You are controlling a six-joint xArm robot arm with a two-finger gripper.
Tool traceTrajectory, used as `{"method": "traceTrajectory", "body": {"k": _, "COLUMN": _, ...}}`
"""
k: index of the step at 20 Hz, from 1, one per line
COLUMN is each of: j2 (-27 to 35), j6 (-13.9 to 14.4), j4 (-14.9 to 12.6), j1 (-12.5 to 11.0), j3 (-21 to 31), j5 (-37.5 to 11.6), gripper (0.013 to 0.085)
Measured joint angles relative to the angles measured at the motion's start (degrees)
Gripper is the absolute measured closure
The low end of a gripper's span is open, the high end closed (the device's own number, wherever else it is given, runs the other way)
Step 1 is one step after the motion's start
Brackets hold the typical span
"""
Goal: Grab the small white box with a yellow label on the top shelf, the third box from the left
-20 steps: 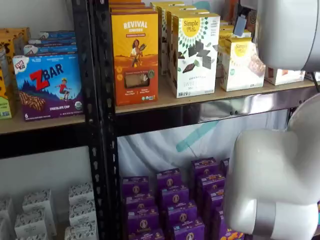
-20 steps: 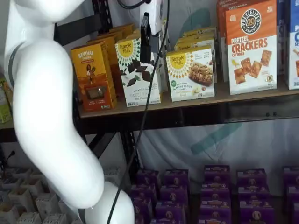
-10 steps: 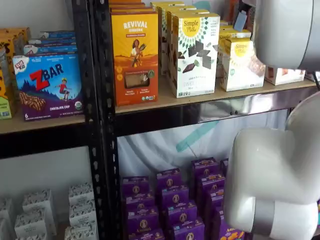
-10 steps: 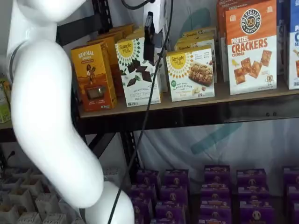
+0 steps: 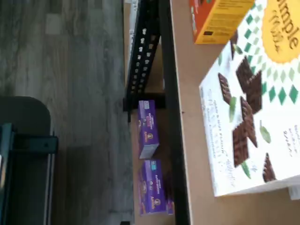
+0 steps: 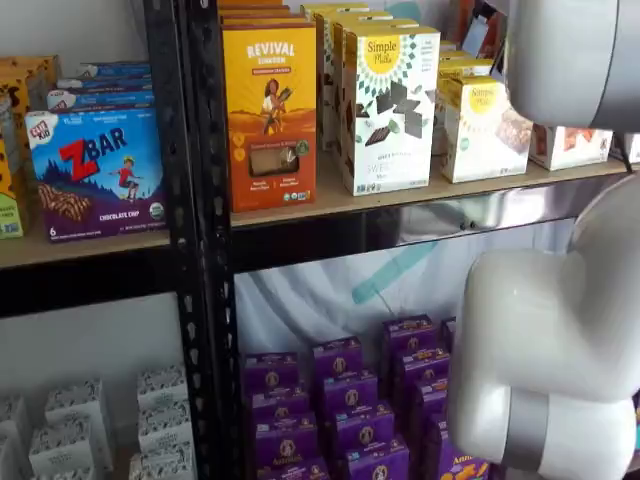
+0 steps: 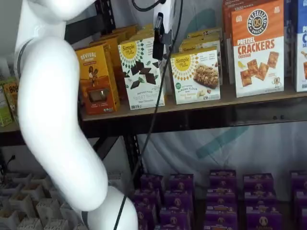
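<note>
The small white box with a yellow label (image 7: 195, 74) stands on the top shelf, right of a tall white box with chocolate squares (image 7: 142, 72); it also shows in a shelf view (image 6: 483, 128), partly behind the arm. My gripper (image 7: 158, 38) hangs from above in front of the tall box's upper right corner, just left of and above the small box. Only one black finger shows, side-on, so I cannot tell whether it is open. The wrist view shows the tall box (image 5: 253, 103) and the shelf board, not the small box.
An orange Revival box (image 7: 96, 79) stands left of the tall box, a Pretzel Crackers box (image 7: 257, 48) to the right. Purple boxes (image 7: 220, 191) fill the lower shelf. A black cable (image 7: 151, 110) hangs from the gripper. The white arm (image 7: 53, 120) fills the left.
The gripper has moved a little to the right, toward the small box. The arm has swung right with it.
</note>
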Motion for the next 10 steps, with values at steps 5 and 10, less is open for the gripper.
{"method": "traceTrajectory", "body": {"k": 5, "j2": 0.54, "j6": -0.70, "j4": -0.04, "j1": 0.15, "j3": 1.31, "j5": -3.63, "gripper": 0.0130}}
{"method": "traceTrajectory", "body": {"k": 10, "j2": 1.65, "j6": -0.83, "j4": -1.29, "j1": 1.24, "j3": 1.72, "j5": -5.76, "gripper": 0.0130}}
